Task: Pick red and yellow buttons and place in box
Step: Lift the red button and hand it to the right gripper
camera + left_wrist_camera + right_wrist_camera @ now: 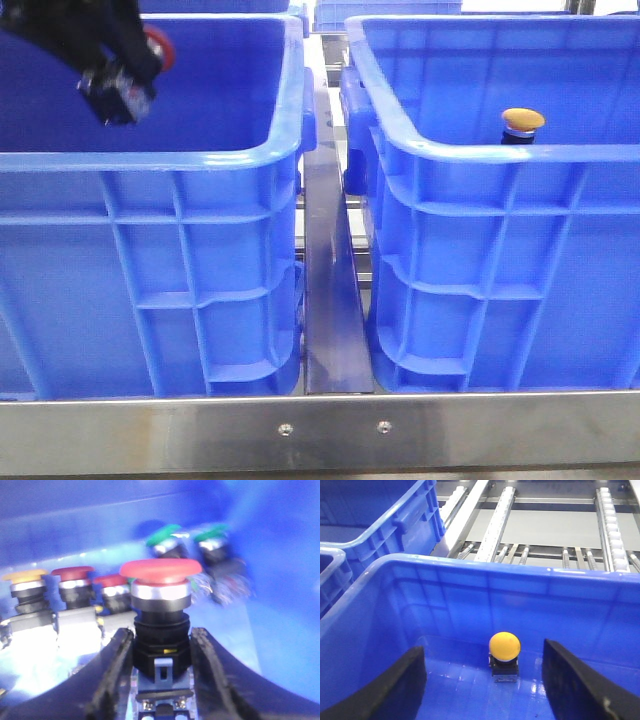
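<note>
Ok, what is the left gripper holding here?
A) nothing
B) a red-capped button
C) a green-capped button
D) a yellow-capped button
B: in the left wrist view the left gripper has its fingers closed on the dark body of the red button.

The left gripper [161,677] is fitted with two black, curved, ridged fingers [112,680]. The right gripper [485,685] is formed identically, with broad black fingers [570,680] tapering toward the tips.
</note>
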You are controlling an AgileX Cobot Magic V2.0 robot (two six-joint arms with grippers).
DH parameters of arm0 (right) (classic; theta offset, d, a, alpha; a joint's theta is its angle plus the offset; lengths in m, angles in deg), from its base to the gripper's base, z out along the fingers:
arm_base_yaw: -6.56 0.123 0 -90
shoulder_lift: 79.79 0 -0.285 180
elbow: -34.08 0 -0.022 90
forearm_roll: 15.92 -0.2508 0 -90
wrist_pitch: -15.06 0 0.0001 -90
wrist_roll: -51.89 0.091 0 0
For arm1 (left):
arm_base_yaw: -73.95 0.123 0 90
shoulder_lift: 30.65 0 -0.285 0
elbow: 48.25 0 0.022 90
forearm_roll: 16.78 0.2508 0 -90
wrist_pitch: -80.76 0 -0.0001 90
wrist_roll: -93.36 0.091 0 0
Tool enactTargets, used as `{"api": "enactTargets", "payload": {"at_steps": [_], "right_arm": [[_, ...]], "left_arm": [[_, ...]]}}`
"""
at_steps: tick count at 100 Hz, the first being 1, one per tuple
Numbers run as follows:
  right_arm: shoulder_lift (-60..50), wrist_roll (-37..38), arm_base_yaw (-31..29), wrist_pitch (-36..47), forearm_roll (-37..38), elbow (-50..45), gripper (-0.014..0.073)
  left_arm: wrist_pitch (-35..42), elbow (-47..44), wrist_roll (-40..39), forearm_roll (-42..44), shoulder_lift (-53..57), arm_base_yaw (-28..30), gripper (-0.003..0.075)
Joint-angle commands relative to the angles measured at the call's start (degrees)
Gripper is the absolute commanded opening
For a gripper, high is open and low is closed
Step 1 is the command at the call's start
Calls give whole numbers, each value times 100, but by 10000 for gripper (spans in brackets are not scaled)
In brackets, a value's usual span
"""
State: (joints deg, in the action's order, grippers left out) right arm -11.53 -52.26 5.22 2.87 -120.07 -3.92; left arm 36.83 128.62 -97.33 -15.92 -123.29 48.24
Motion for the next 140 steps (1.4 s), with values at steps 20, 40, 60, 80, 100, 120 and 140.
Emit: {"api": "enactTargets", "payload": {"at_steps": [20,40,60,80,100,120,140], "right_arm": [[-120,-66,3,-190,-453,148,514],[-120,-66,3,-210,-453,148,514],[-120,84,3,-287,-453,148,514],[-120,874,3,-909,-453,148,514],[-103,2822,6,-1928,-386,272,514],[476,4602,6,-3406,370,659,514],[1414,5636,6,-4688,1151,1472,514]], "left_arm": [[443,146,686,-250,777,-772,148],[433,146,2192,-1341,792,-1332,148],[339,146,3021,-2083,730,-1535,148],[276,146,3046,-2152,701,-1535,148],[276,146,3046,-2152,701,-1535,148],[276,146,3046,-2152,701,-1535,148],[276,146,3046,-2152,701,-1535,148]]}}
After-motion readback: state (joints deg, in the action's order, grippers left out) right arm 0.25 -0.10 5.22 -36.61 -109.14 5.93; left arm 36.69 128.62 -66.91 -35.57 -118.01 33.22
